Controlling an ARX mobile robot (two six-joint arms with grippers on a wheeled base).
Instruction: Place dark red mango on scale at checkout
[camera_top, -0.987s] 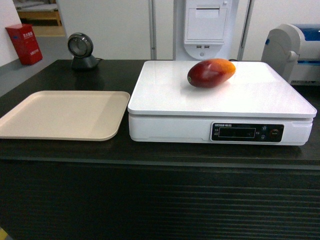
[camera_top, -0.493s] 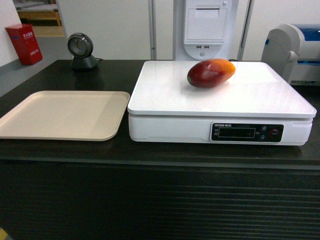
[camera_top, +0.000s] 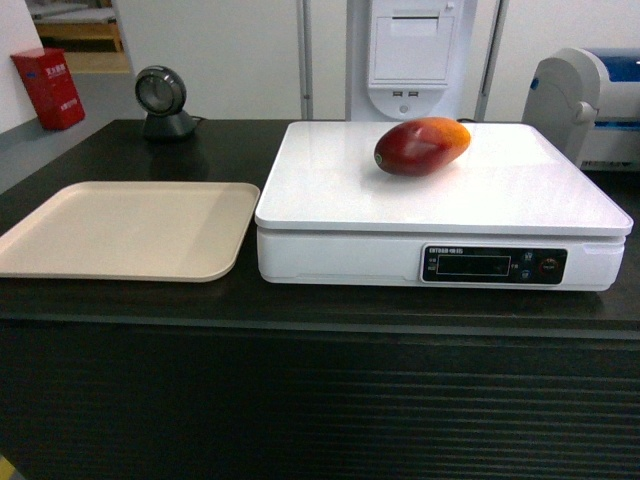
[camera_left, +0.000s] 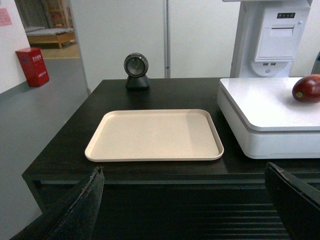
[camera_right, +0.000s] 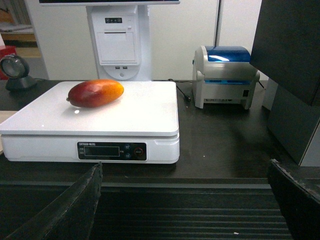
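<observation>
Both end effectors hang back off the near edge of the table (camera_top: 130, 300), each spread wide and holding nothing: the left end effector (camera_left: 185, 210) shows its two dark fingers (camera_left: 82, 207) at 7 and 5 o'clock of its wrist view, and the right end effector (camera_right: 185, 207) frames its own view the same way. On the dark tabletop, above its ribbed front, a beige tray (camera_top: 125, 228) lies flat at 9 o'clock in the head view, just beside the white scale (camera_top: 440, 205) but apart from it. The scale's dark display strip (camera_top: 493, 264) faces the robot at 4 o'clock. The mango (camera_top: 421, 146) lies on its side on the platform, toward the far edge at about 1 o'clock, dark red with its orange-yellow end pointing right. Farther back, a round scanner (camera_top: 161, 100) stands at 11 o'clock on the table's far edge, a white receipt printer (camera_top: 412, 50) rises behind the scale at 12 o'clock, and a blue-topped label printer (camera_right: 225, 77) sits to the scale's right. A red box (camera_top: 48, 87) stands on the floor at far left.
</observation>
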